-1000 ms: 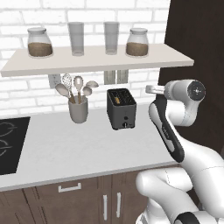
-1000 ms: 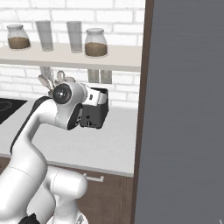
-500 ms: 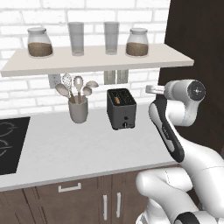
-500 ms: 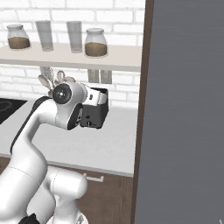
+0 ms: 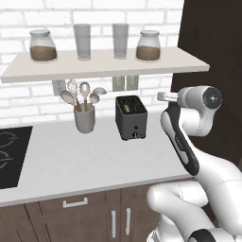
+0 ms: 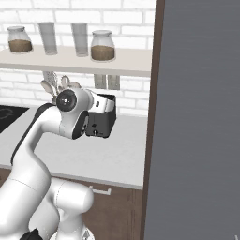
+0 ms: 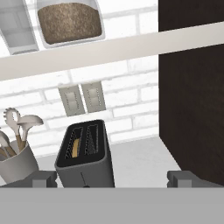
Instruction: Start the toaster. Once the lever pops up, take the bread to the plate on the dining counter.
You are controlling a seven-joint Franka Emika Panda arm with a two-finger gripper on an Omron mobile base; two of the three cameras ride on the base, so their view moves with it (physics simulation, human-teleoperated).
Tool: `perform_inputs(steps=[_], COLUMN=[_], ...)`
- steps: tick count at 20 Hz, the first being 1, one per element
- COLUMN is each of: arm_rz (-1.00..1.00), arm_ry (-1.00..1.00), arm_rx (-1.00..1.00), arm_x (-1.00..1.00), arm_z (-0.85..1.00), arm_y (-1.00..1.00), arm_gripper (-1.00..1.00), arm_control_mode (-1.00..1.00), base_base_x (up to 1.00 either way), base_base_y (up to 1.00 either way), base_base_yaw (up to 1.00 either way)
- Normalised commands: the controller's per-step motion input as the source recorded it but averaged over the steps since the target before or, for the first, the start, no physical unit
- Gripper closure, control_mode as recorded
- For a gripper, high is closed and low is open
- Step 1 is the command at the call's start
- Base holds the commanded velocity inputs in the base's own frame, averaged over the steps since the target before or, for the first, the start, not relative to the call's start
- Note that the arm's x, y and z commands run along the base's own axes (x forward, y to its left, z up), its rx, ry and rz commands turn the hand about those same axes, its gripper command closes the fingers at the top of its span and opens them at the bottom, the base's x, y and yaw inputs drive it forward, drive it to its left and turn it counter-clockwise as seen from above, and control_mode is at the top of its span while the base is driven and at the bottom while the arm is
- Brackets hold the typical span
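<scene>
The dark grey toaster [image 5: 131, 118] [image 6: 101, 125] [image 7: 85, 164] stands on the light counter by the brick wall. A golden edge of the bread [image 7: 76, 147] [image 5: 126, 108] shows down in one of its slots. A small knob [image 5: 136, 136] sits low on its front face. My gripper [image 7: 113, 178] hovers in the air to the right of the toaster and a little above it. It looks toward the toaster, open, with nothing between its fingertips [image 7: 41, 177]. In the right base view my hand [image 6: 102, 101] covers the toaster's top. The plate and the dining counter are out of view.
A grey utensil cup [image 5: 85, 118] with spoons stands left of the toaster. A black cooktop [image 5: 9, 151] lies at the far left. Above, a shelf [image 5: 104, 64] carries jars and glasses. A tall dark cabinet [image 5: 212, 52] walls off the right side.
</scene>
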Motion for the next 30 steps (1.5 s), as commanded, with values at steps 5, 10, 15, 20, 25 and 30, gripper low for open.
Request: perform_inputs(steps=[5,10,15,20,25,30], arm_rz=[0.0,0.0,0.0,0.0,0.0,0.0], arm_ry=[0.0,0.0,0.0,0.0,0.0,0.0], arm_rx=[0.0,0.0,0.0,0.0,0.0,0.0], arm_x=[0.0,0.0,0.0,0.0,0.0,0.0], arm_z=[0.0,0.0,0.0,0.0,0.0,0.0], arm_y=[0.0,0.0,0.0,0.0,0.0,0.0], arm_gripper=[-1.0,-1.0,-1.0,-1.0,-1.0,-1.0], arm_control_mode=[-1.0,-1.0,-1.0,-1.0,-1.0,-1.0], base_base_x=[0.0,0.0,0.0,0.0,0.0,0.0], base_base_y=[0.0,0.0,0.0,0.0,0.0,0.0], base_base_yaw=[0.0,0.0,0.0,0.0,0.0,0.0])
